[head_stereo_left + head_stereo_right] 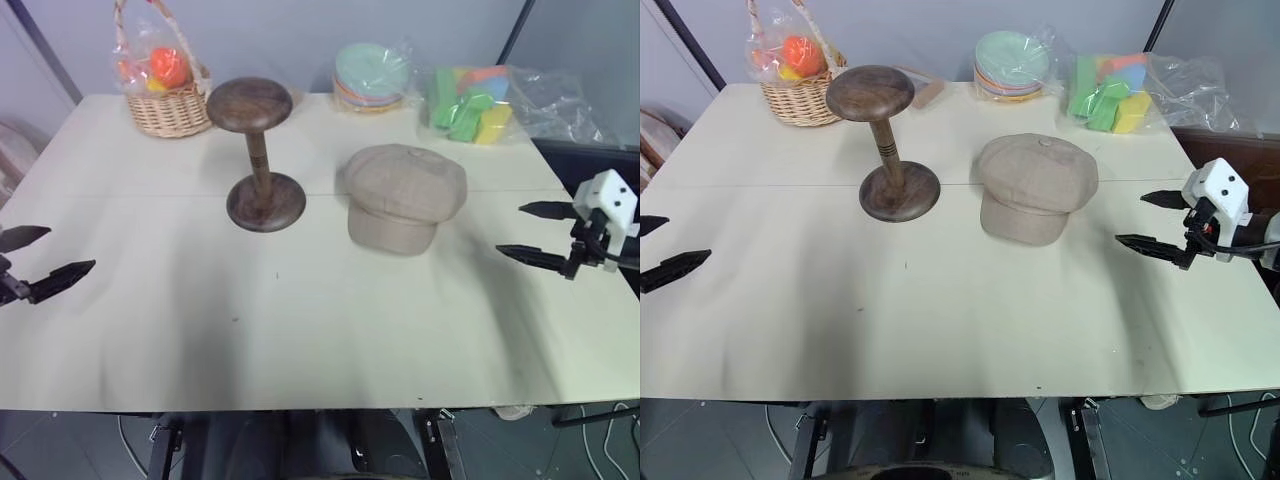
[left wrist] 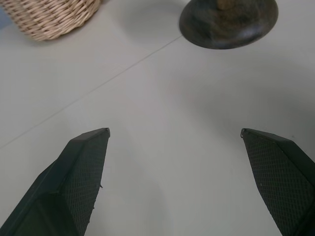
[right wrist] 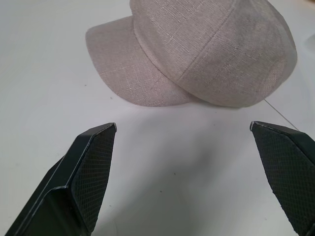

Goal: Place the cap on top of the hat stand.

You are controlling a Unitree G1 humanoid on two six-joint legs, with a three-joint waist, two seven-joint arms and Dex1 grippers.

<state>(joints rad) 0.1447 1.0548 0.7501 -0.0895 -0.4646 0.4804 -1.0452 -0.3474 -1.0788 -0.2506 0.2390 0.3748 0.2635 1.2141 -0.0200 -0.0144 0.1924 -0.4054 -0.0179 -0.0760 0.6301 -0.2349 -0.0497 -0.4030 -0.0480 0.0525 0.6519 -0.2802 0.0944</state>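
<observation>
One cap (image 1: pixel 405 196), one hat stand (image 1: pixel 258 152), one wicker basket (image 1: pixel 166 103), two bagged toy bundles (image 1: pixel 372 74).

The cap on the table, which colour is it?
Beige-tan; the cap shows best in the right wrist view.

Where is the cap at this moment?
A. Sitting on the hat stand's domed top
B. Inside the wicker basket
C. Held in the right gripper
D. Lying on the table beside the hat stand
D. The cap lies flat on the table, apart from the hat stand, whose top is bare; the right gripper is open and clear of it.
</observation>
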